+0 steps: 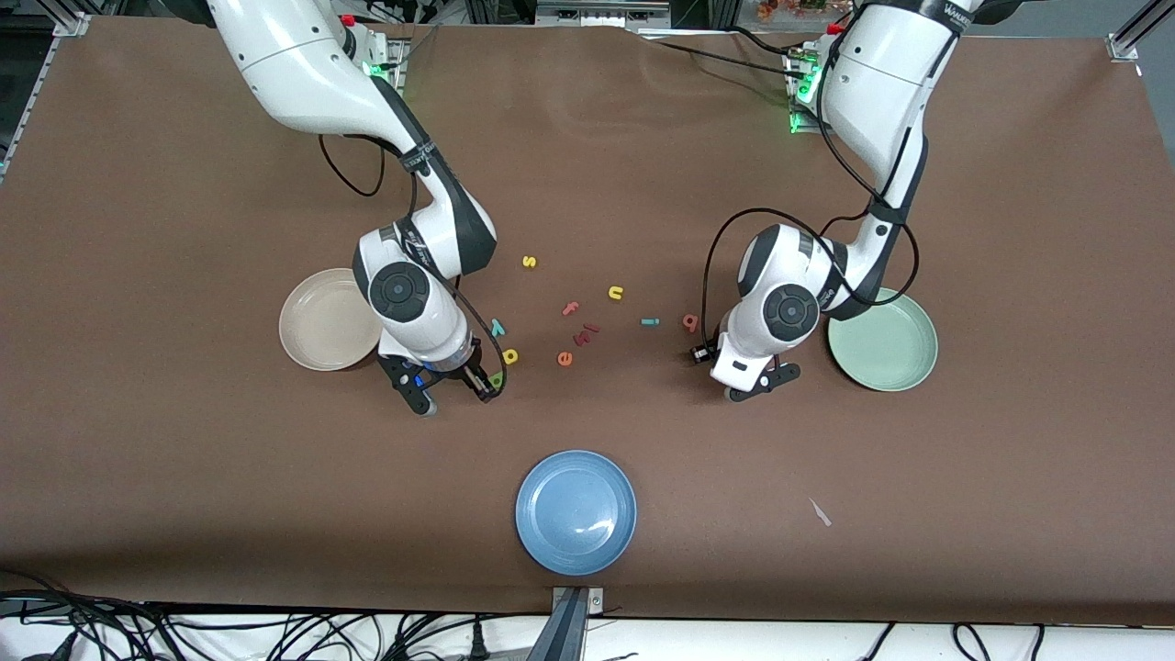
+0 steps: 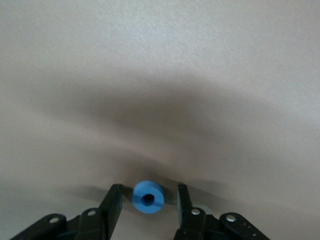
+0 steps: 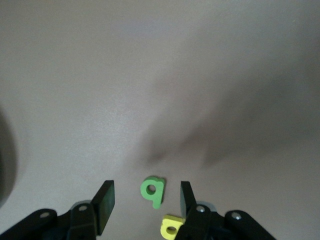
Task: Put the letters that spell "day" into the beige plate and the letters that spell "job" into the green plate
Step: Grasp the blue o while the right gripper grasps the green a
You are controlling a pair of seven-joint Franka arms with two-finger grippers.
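Blue plate (image 1: pixel 576 511) nearest the camera. Farther back: right gripper (image 3: pixel 145 200), jaws part-open well above green "d" (image 3: pixel 152 190), beside beige plate (image 1: pixel 321 321). Left gripper (image 2: pixel 147 200) brackets blue "o" (image 2: pixel 148 197), contact unclear, beside green plate (image 1: pixel 886 349).

place: robot lab | evidence: brown table (image 1: pixel 138 229), aluminium framing (image 1: pixel 1131 37), loose cables (image 1: pixel 275 633)

A brown cloth covers the table (image 1: pixel 184 477). Black cables (image 1: pixel 275 633) lie tangled along the white floor strip below its near edge.
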